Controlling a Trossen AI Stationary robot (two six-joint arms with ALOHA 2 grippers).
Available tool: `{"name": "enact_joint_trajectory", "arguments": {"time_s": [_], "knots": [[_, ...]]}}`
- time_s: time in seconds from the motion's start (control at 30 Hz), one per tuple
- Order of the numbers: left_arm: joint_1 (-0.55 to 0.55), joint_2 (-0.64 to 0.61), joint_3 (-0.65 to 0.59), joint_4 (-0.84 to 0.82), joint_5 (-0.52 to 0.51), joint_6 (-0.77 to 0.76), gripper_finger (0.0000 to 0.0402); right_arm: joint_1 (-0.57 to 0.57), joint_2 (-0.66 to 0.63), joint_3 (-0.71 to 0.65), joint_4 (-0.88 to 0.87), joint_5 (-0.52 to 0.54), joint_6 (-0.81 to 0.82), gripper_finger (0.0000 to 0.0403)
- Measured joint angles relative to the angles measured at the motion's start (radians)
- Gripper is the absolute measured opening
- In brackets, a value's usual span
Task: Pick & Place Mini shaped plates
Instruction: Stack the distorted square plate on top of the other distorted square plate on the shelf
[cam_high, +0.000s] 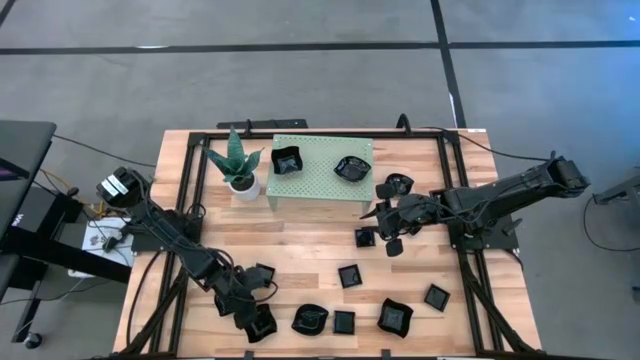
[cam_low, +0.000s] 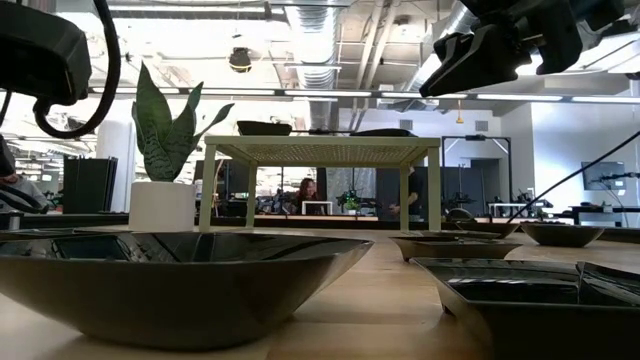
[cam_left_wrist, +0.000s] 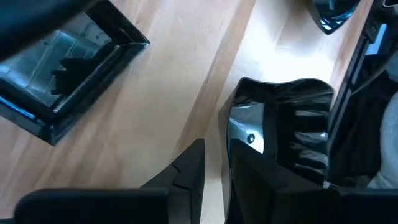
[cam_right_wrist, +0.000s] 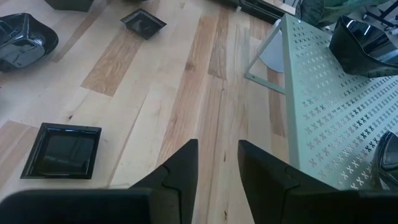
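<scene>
Several glossy black mini plates lie flat on the wooden table, among them square ones (cam_high: 349, 275) (cam_high: 436, 296) and lobed ones (cam_high: 395, 317) (cam_high: 310, 319). Two more (cam_high: 287, 160) (cam_high: 352, 168) sit on top of the pale green stand (cam_high: 320, 185). My left gripper (cam_high: 255, 318) is low at the near left, open, over the rim of a lobed plate (cam_left_wrist: 292, 124). One finger (cam_left_wrist: 186, 177) stands outside the rim on bare wood. The other (cam_left_wrist: 255, 186) is over the plate's inside. My right gripper (cam_high: 372, 212) hovers open and empty above the table by the stand's near right corner. My left gripper comes at the lobed plate's rim (cam_left_wrist: 235, 121) from above. Wood shows between the outer finger and the rim. The inner finger is dark against the dark plate, so I cannot tell whether it touches. The plate lies flat on the table.
A potted green plant (cam_high: 238, 165) stands left of the stand. A square plate (cam_left_wrist: 62, 81) lies close to my left gripper, another (cam_right_wrist: 62, 149) below my right gripper (cam_right_wrist: 217, 162). Black frame rails run along the table's sides. Bare wood lies at mid-table, in front of the stand.
</scene>
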Motion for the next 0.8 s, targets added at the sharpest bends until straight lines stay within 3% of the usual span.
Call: {"name": "enact_joint_trajectory", "arguments": {"time_s": [0.23, 0.5, 0.7, 0.8], "knots": [[0.0, 0.008, 0.0, 0.028, -0.019, 0.002, 0.0073, 0.0, 0.0, 0.0, -0.003, 0.0, 0.0, 0.0108], [0.0, 0.008, 0.0, 0.045, -0.007, 0.003, 0.0009, 0.0, 0.0, 0.0, -0.002, 0.0, 0.0, 0.0108], [0.013, 0.008, 0.0, 0.057, -0.016, 0.019, 0.0007, 0.0, 0.0, 0.0, -0.002, 0.0, -0.003, 0.0108], [0.038, 0.009, 0.021, 0.054, -0.051, 0.101, 0.0006, 0.0, 0.0, 0.0, 0.001, 0.0, -0.003, 0.0108]]}}
